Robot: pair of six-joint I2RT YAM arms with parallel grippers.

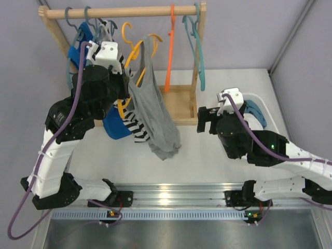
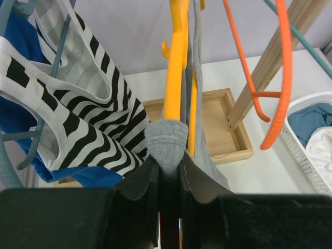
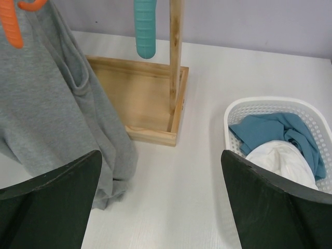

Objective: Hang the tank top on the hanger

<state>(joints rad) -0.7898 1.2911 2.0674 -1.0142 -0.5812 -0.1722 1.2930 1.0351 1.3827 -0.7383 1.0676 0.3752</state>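
Note:
The grey tank top (image 1: 155,114) hangs from the yellow-orange hanger (image 1: 133,47), not yet on the wooden rail, and its lower end lies bunched on the table. My left gripper (image 1: 127,79) is up at the rack, shut on a grey strap of the tank top (image 2: 165,141), right against the yellow-orange hanger's arm (image 2: 175,67). My right gripper (image 1: 204,120) is open and empty, well above the table to the right of the tank top (image 3: 46,104). Its fingers (image 3: 62,192) touch nothing.
A striped top (image 2: 88,104) and a blue top (image 2: 21,46) hang on teal hangers left of my left gripper. A red-orange hanger (image 1: 170,46) and teal hangers (image 1: 199,46) hang further right. The rack's wooden base tray (image 3: 140,96) and a white basket (image 3: 316,124) of clothes stand on the right.

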